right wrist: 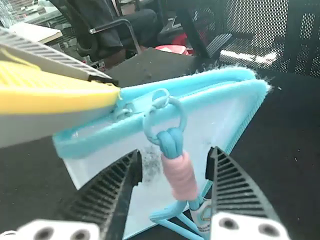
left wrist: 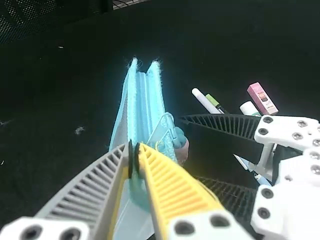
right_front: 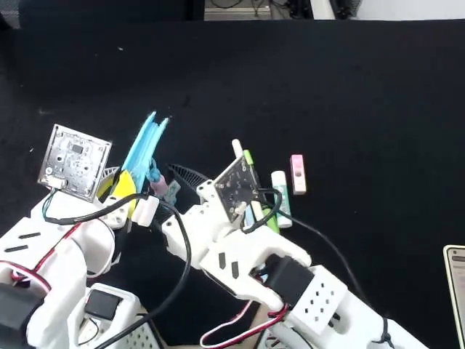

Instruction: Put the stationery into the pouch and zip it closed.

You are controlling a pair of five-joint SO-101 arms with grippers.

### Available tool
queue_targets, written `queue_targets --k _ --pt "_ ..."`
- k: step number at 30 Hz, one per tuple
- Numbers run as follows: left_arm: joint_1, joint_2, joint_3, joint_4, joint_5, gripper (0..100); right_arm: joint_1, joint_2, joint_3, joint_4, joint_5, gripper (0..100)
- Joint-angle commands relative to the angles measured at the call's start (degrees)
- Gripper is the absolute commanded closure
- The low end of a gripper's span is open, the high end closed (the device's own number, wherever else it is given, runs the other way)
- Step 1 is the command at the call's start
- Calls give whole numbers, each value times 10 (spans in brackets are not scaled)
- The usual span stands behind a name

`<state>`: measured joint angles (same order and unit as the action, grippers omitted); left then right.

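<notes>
Left jaws, one half grey and one yellow, are clamped shut on the zip edge of a light blue fabric pouch (left wrist: 140,107), which is held up on its edge over the black cloth-covered surface (right_front: 341,94). Seen from above, the pouch (right_front: 144,147) runs away from the left arm as a narrow blue strip. Right jaws stand open just beside it, their 2 black ribbed halves on either side of the zip pull, a blue ring with a pink bead hanging from it (right wrist: 176,172), and neither half seems to touch the bead. Whether the zip itself is open or closed, I cannot tell. Out on the surface, near the right arm and well apart from the pouch, lie 4 pieces of stationery I can make out: a slim white pen (right_front: 237,150), a lime green marker (right_front: 249,159), a white and green stick (right_front: 280,190), and a small pink rectangular block (right_front: 298,174). The right arm's wrist hides the near ends of the pen and the marker.
</notes>
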<state>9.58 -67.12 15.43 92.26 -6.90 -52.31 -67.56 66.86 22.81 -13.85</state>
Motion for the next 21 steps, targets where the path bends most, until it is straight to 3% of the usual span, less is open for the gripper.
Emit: queue_targets --k 1,6,14,21 --pt "1 2 17 -1 0 970 -4 4 -5 -18 43 792" --pt "2 2 18 -1 0 970 -3 4 -6 -20 84 987" --pt "2 2 20 -1 0 970 104 0 -27 -20 97 988" --pt "2 2 20 0 0 970 149 0 -29 -24 97 988"
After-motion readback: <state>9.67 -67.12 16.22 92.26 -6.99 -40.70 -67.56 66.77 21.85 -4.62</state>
